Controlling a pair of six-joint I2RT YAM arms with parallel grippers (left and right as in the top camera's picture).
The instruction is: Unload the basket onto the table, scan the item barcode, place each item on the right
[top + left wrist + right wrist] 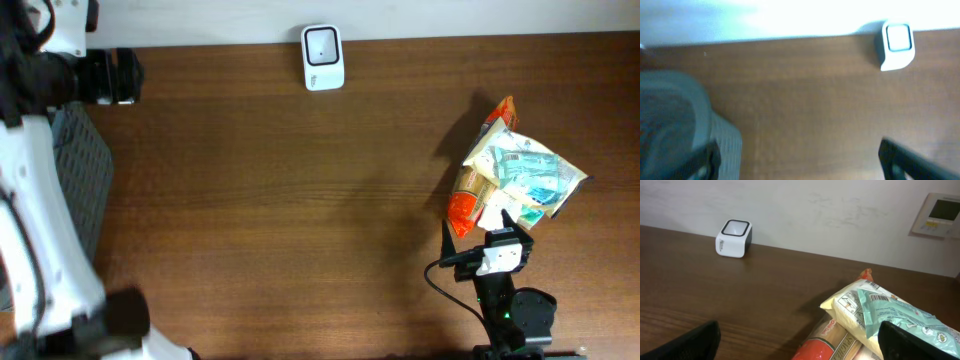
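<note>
Jaws on both arms stand wide apart and empty. The right gripper (797, 342) sits just in front of the pile of snack packets (875, 317), which lies near the right edge of the bench (250, 200), its long axis running toward the back edge. The left gripper (797, 160) is well apart at the left edge, so the right arm looks the nearer one. The scanner (322, 57) stands mid back edge. The packets overlap, so the barcode is hard to make out, and the wrist view cuts off the pile's near end.
</note>
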